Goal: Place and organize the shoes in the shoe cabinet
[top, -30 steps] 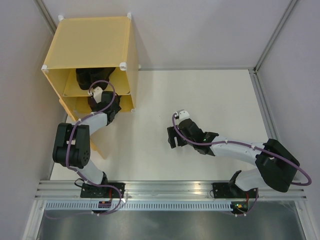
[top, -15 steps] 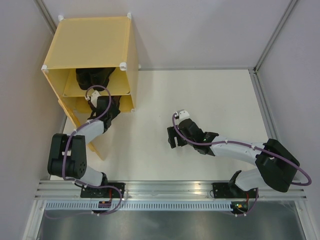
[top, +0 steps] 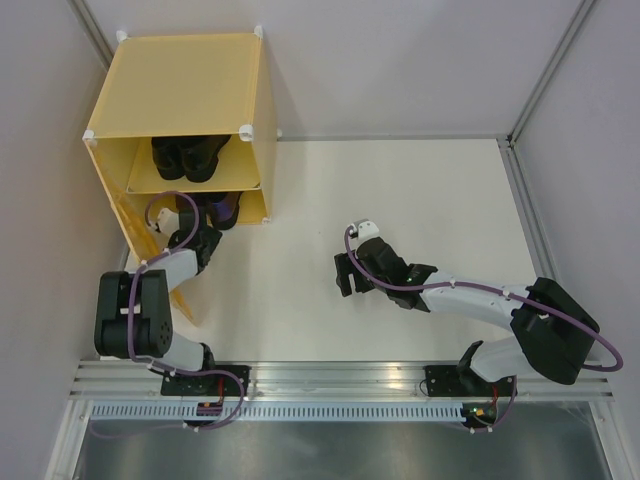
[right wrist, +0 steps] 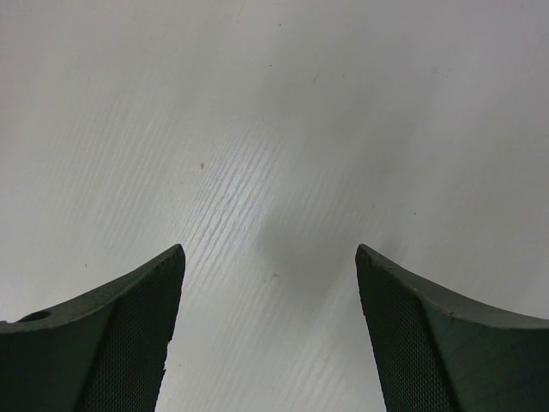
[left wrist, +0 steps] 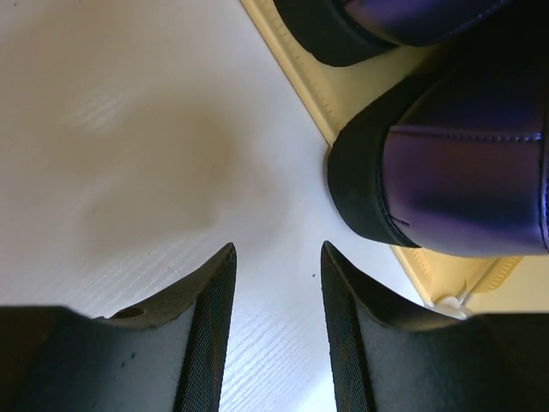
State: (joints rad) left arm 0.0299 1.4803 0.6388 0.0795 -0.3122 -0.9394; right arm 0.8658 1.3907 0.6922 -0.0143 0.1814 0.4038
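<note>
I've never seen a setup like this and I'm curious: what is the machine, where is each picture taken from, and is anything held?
These are two robot arms bolted at the near edge of a white table. The wide picture looks down from above. The other two come from a camera on each wrist, so the dark wedges at the bottom are that arm's own fingers. The yellow shoe cabinet holds a black pair of loafers on its shelf and a purple pair below. The left gripper faces the purple pair, fingers apart, nothing between them. The right gripper hangs open over the table, also empty.
</note>
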